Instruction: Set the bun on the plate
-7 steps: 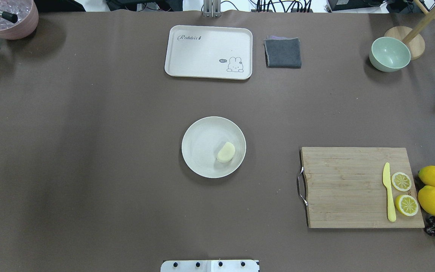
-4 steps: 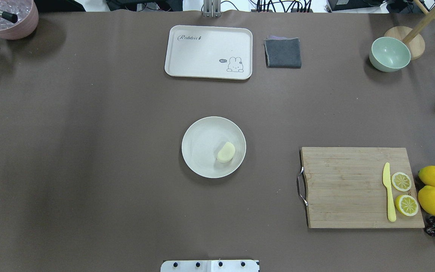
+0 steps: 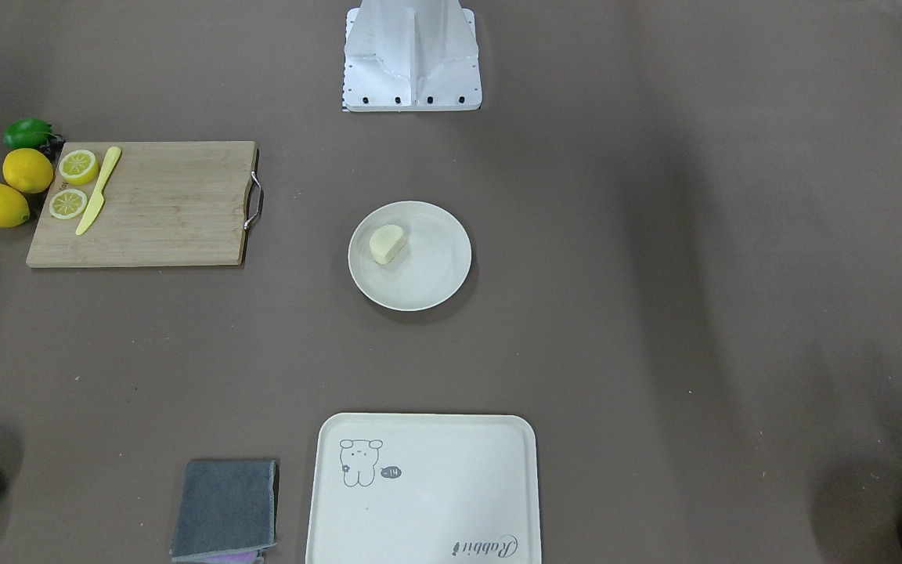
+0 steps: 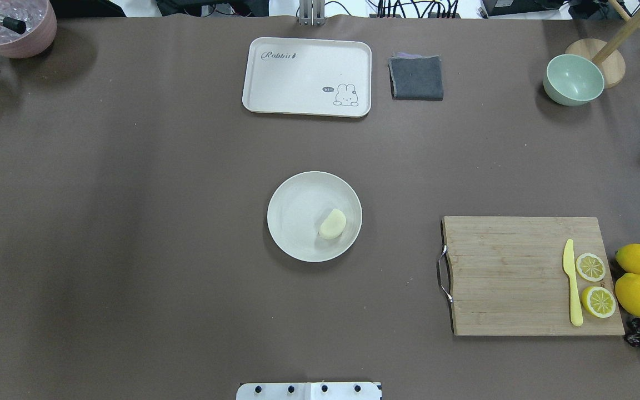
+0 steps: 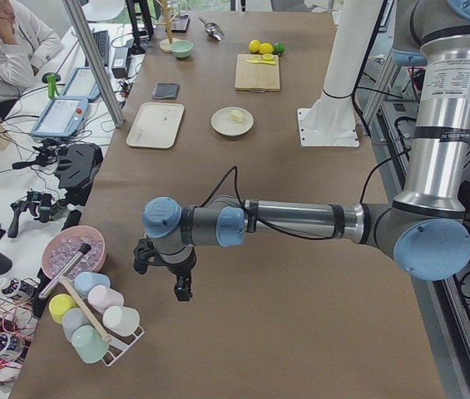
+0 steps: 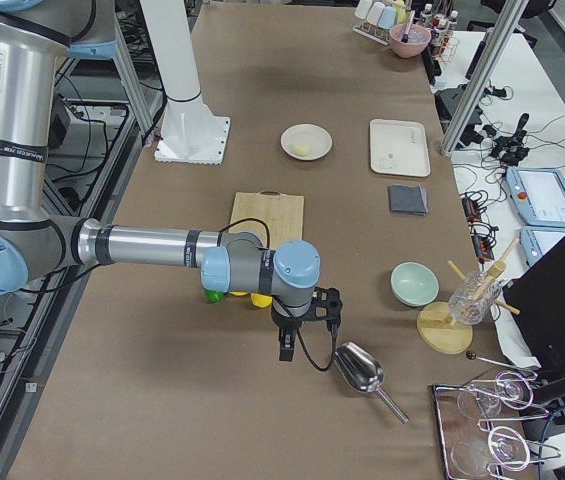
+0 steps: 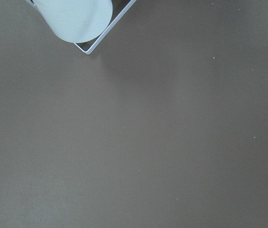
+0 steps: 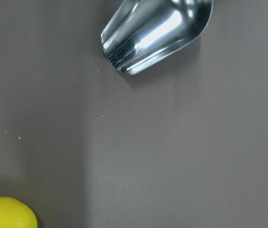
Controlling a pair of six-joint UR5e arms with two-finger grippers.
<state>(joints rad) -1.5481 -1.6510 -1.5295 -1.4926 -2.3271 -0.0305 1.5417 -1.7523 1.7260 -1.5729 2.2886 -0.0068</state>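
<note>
The pale cream bun (image 4: 332,224) lies on the round off-white plate (image 4: 295,218) at the table's centre, toward the plate's right rim, with nothing touching it. The front-facing view shows the same bun (image 3: 387,244) on the plate (image 3: 437,268). Both grippers are far from it. My left gripper (image 5: 183,288) hangs over bare table at the left end, beside a cup rack; it shows only in the exterior left view, and it is open. My right gripper (image 6: 285,347) hovers at the right end beside a metal scoop, seen only in the exterior right view, open.
A cream tray (image 4: 306,76) and a grey cloth (image 4: 416,78) lie at the far edge. A wooden cutting board (image 4: 509,275) holds a yellow knife (image 4: 572,282) and lemon slices (image 4: 590,266), with lemons (image 4: 637,294) beside it. A green bowl (image 4: 573,80), metal scoop (image 8: 155,33) and cup rack (image 5: 93,320) stand at the ends.
</note>
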